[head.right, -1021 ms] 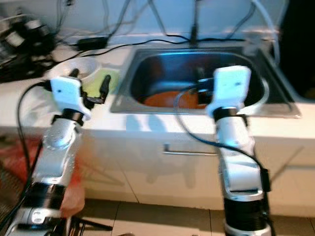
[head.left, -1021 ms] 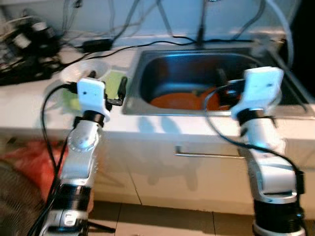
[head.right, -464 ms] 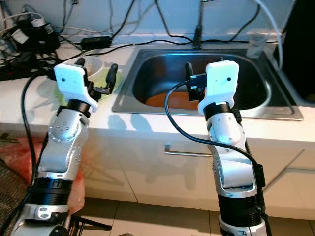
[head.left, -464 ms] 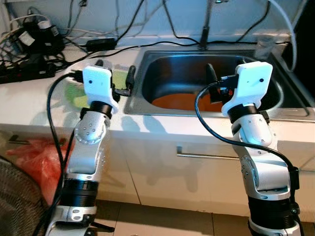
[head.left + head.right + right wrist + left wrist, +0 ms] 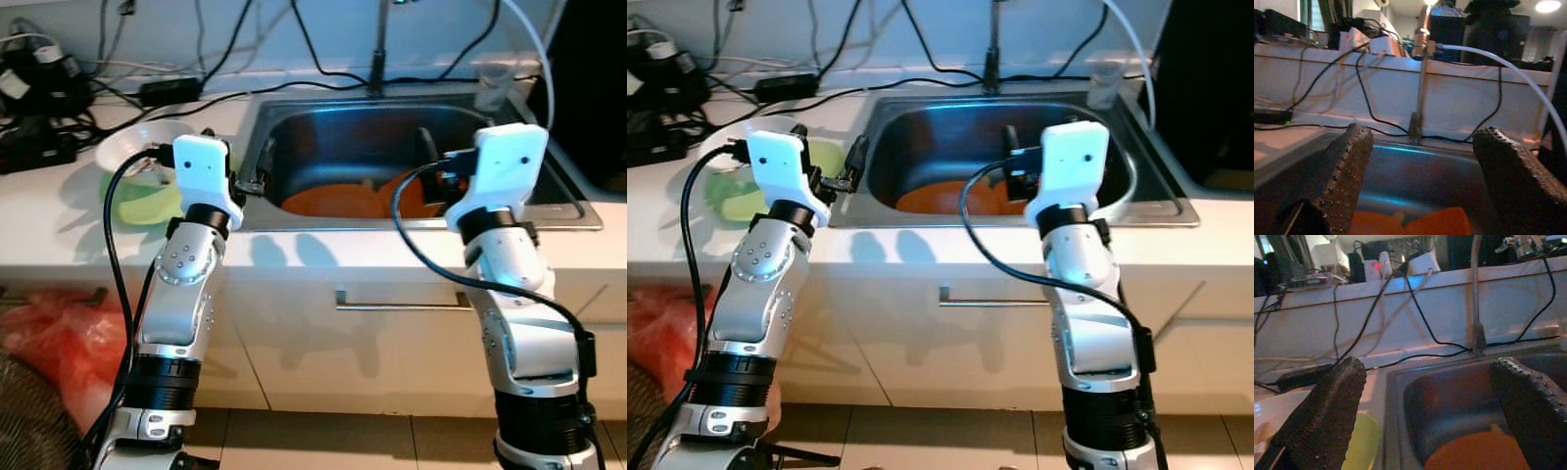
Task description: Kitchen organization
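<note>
While the robot is standing square to the counter, the head camera's left eye is taking in a steel sink (image 5: 294, 132) with orange plates (image 5: 338, 201) lying flat on its bottom. The right gripper (image 5: 431, 162) is hanging over the sink's front edge, and the plates are sitting just below and ahead of its fingertips, so this arm looks the nearer one for a pick. The left gripper (image 5: 250, 168) is hovering at the sink's left rim, with a white bowl (image 5: 137, 149) and a green plate (image 5: 147, 204) on the counter just beside it.

The right eye is giving the same layout: the faucet (image 5: 993, 59) is rising behind the basin, black cables (image 5: 823, 88) are trailing along the back of the counter, and a small clear cup (image 5: 1103, 83) is standing at the far right corner.

In the left wrist view the two black fingers (image 5: 1327, 416) are standing wide apart with nothing between them; the orange plate (image 5: 1479, 453) is lying low toward one finger, the green one (image 5: 1364, 443) toward the other.

In the right wrist view the fingers (image 5: 1342, 181) are likewise spread and empty, and the orange plates (image 5: 1415, 223) are resting directly between and below them. I'd judge a straight downward reach would meet a plate's rim, though a flat plate will be awkward to pinch.
</note>
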Robot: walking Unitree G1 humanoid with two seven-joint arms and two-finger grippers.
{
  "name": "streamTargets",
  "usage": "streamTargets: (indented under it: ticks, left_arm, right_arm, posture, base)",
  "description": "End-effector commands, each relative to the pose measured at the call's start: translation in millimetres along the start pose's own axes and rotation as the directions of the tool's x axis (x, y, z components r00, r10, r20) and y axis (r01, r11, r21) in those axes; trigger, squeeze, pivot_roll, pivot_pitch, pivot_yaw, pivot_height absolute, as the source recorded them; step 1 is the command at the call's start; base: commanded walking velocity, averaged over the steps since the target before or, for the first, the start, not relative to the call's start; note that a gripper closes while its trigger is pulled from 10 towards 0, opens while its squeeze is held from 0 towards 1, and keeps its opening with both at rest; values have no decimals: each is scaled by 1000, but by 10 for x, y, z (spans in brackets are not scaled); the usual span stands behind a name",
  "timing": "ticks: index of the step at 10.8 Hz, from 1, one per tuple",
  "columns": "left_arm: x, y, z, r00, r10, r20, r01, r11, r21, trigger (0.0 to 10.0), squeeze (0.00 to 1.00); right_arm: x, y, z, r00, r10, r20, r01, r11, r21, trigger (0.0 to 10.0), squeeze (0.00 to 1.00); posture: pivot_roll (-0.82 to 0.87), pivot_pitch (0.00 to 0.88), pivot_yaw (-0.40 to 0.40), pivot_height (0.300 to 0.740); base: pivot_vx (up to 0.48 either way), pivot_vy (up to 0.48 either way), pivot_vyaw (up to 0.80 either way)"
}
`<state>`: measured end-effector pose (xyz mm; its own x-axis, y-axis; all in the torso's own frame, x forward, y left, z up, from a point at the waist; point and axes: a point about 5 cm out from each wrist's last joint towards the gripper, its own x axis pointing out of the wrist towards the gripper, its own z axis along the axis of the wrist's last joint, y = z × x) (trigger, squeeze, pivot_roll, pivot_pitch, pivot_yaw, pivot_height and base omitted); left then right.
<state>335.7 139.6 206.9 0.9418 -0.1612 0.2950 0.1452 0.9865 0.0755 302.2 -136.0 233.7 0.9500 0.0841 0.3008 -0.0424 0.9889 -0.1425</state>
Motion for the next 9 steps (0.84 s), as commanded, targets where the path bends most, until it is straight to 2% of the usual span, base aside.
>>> streamTargets:
  ticks: [1, 5, 9]
  left_arm:
    - [54, -2, 57, 1000, -11, 8, 11, 1000, -1, 10000, 0]
    - [90, -42, 86, 1000, -18, 13, 17, 1000, 9, 10000, 0]
    - [109, -12, 74, 1000, -7, 2, 7, 1000, 2, 10000, 0]
  right_arm:
    - [13, 26, 23, 1000, 8, 12, -8, 1000, -1, 10000, 0]
    - [24, 11, 35, 1000, 0, 20, 0, 1000, -7, 10000, 0]
    - [23, 15, 34, 1000, 3, 20, -2, 1000, -7, 10000, 0]
  posture:
    - [-94, 0, 82, 740]
    - [-98, 0, 84, 740]
    - [-97, 0, 83, 740]
  base:
    - [0, 0, 0]
    - [0, 0, 0]
    - [0, -480, 0]
